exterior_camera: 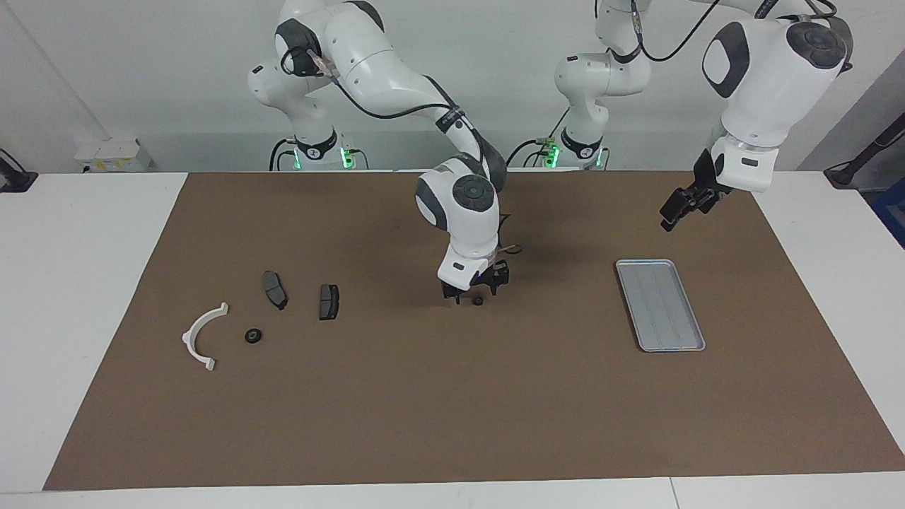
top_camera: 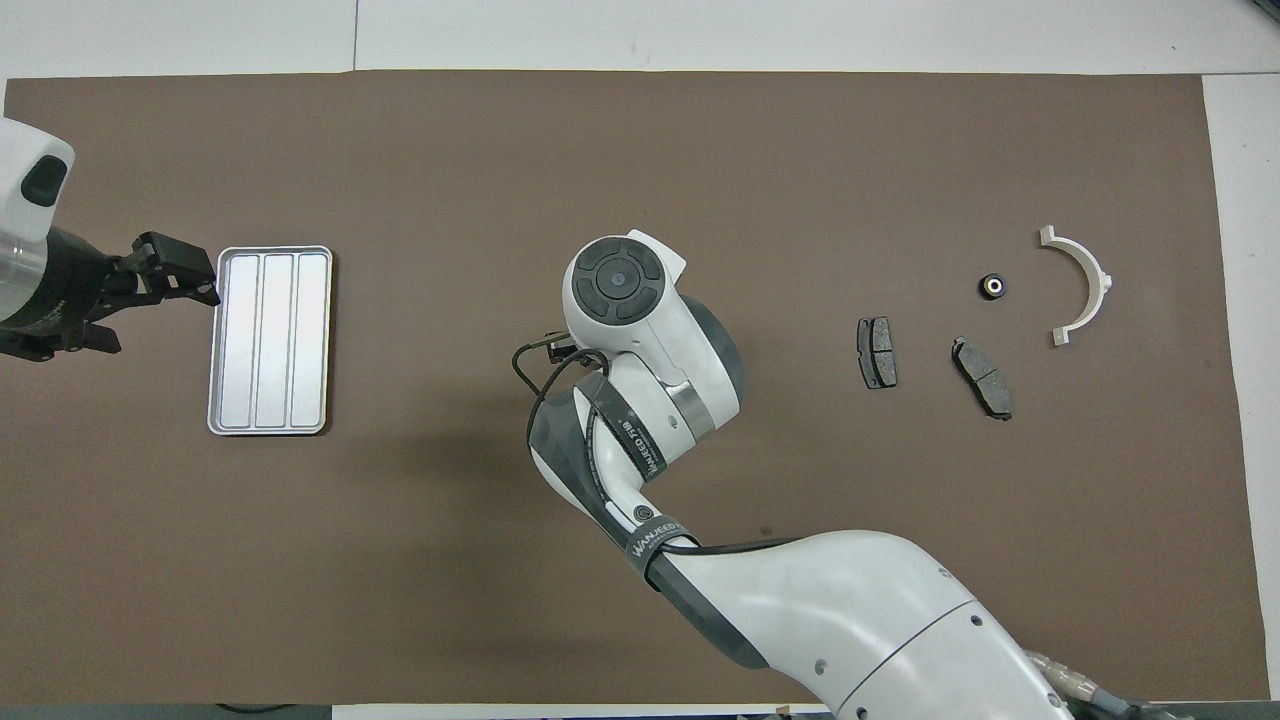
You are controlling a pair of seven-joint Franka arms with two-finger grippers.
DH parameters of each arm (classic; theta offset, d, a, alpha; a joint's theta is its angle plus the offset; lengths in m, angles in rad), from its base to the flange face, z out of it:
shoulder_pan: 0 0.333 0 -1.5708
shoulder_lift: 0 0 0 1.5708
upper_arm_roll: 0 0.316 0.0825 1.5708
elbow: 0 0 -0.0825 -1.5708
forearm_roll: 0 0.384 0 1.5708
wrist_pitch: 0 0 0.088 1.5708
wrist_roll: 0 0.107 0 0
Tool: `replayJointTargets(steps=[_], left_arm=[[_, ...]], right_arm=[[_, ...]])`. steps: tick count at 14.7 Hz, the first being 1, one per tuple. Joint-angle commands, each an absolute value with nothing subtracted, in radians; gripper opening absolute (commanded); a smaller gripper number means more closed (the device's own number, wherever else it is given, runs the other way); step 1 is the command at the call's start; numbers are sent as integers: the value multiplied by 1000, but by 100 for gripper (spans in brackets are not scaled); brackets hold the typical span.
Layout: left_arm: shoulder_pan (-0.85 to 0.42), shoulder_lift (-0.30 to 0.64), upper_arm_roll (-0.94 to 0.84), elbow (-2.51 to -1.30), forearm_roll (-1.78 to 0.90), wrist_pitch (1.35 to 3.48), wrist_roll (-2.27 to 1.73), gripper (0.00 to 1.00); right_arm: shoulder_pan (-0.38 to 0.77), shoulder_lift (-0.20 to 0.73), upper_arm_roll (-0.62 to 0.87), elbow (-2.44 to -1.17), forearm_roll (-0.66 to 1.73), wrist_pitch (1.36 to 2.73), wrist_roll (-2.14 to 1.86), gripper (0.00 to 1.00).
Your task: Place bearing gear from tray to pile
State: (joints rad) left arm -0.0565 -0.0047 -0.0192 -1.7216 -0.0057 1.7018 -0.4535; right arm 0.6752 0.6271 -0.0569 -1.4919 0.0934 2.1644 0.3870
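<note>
**Right end effector low over a small gear in the middle of the mat**

The right end effector [exterior_camera: 472, 291] is down low at the middle of the brown mat [exterior_camera: 452, 396]. Its fingers are apart, and a small dark gear [exterior_camera: 479, 300] sits between them – I cannot tell if they touch it. From above, the arm hides it.

The left end effector [exterior_camera: 680, 208] waits in the air by the tray [exterior_camera: 660, 305], and its fingers are apart. The tray lies toward the left arm's end of the tabletop [exterior_camera: 85, 297].

The pile is toward the right arm's end – a white arc [exterior_camera: 203, 337], two dark pads [exterior_camera: 274, 289] [exterior_camera: 329, 301], and a second gear [exterior_camera: 253, 336] beside the arc.
</note>
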Motion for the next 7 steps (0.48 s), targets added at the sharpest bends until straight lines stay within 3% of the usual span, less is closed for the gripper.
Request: replayJointTargets(steps=[1, 7], left_arm=[[-49, -31, -25, -1747, -21, 1720, -448, 100], [-49, -29, -25, -1747, -21, 1720, -448, 100]], right_arm=[[661, 623, -41, -1505, 104, 2186, 396, 89], [661, 633, -41, -1505, 106, 2195, 397, 89]])
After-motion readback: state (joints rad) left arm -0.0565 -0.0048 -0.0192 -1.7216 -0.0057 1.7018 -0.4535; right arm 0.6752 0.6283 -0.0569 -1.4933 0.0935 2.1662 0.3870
